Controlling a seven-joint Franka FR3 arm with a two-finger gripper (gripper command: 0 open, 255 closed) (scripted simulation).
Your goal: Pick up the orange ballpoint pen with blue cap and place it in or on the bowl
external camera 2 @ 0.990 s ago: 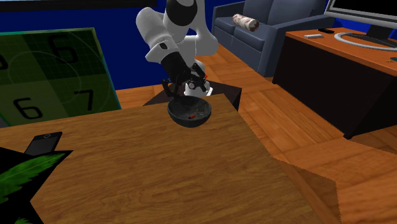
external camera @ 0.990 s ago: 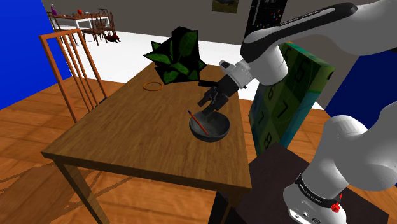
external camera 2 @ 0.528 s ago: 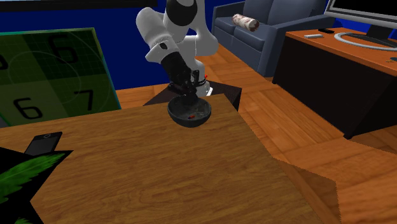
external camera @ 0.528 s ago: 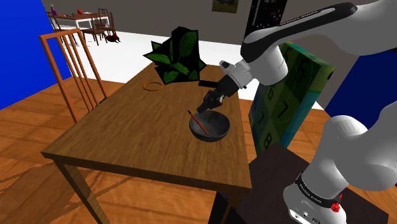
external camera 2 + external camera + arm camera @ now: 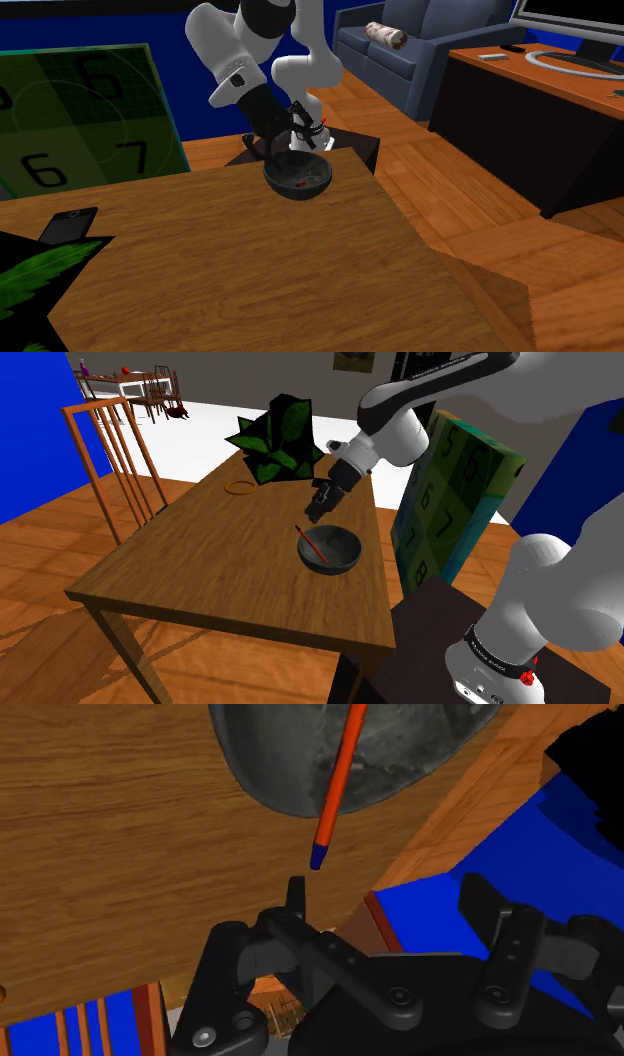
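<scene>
Tool (image 5: 319, 509): spread, empty, hovering above the bowl's rim.
Pen (image 5: 309, 544): inside bowl (image 5: 345, 559), leaning on rim, clear of the counter (image 5: 200, 572).
Long axis: slanted, blue end overhanging rim, pointing toward tool.
Judgement: placement complete; straight upward retreat suffices.

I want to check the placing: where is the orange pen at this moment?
In the shoulder view the orange pen leans inside the dark bowl, its blue end past the rim, near the wooden table's right side, below the gripper.

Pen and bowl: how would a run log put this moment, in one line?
pen: resting in bowl, blue cap past rim | tool: open, empty, hovering by bowl
</scene>
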